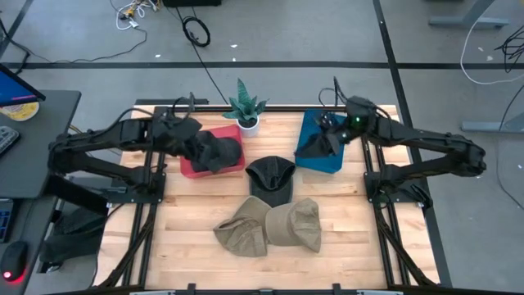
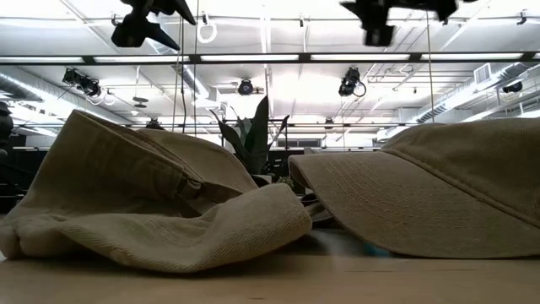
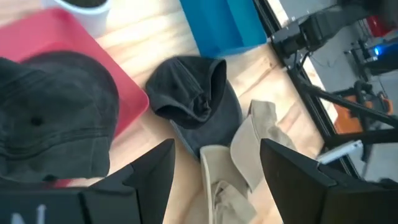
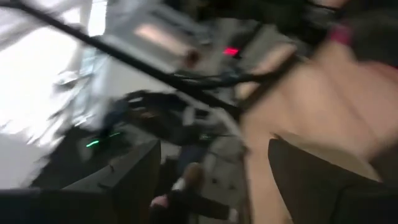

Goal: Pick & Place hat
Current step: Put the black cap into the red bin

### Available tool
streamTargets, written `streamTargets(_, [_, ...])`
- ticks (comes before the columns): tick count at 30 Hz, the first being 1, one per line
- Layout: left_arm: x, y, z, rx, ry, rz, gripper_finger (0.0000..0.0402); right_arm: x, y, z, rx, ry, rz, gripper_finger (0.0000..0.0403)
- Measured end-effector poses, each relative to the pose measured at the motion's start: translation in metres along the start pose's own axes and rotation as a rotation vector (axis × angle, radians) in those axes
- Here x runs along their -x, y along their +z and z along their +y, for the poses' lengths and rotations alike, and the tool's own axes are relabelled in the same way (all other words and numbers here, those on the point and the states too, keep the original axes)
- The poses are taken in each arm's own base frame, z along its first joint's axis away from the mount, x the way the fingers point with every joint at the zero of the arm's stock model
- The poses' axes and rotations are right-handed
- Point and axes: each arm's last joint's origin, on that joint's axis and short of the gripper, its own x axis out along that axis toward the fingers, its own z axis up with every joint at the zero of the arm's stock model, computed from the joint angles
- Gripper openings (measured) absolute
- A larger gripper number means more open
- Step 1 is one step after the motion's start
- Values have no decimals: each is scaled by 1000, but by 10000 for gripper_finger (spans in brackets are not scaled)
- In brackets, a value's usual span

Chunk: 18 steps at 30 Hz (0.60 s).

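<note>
In the high view, a black hat (image 1: 271, 179) lies at the centre of the wooden bench (image 1: 352, 221), with two tan hats (image 1: 270, 226) touching each other just below it. The lower left and lower right of the bench stay bare, right out to the black rails near its edges. Another dark hat (image 1: 218, 150) sits on the red tray (image 1: 191, 166) at upper left. The left end effector (image 1: 199, 146) hovers over it, fingers spread wide (the wrist view shows nothing between them). The right end effector (image 1: 329, 138) hangs over the blue bin (image 1: 315, 156) at upper right; it is partly open. A potted plant (image 1: 245, 108) stands at the top edge between tray and bin.
</note>
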Motion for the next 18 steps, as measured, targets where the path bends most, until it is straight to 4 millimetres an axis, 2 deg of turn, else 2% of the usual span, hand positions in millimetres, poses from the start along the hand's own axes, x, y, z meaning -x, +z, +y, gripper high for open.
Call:
streamTargets(5, [2,-9,-8,-42,25,-77,238,5,-33,-3,-116,-350,-43,283])
streamTargets(10, [0,-12,-13,-68,41,-123,238,-5,-59,-14,-241,-573,9,279])
streamTargets(14, [-4,-12,-13,-92,69,-130,238,-21,-78,-36,-335,-606,-14,279])
streamTargets(18, [-7,-13,-14,-129,69,-114,238,-29,-103,-75,-432,-639,-38,279])
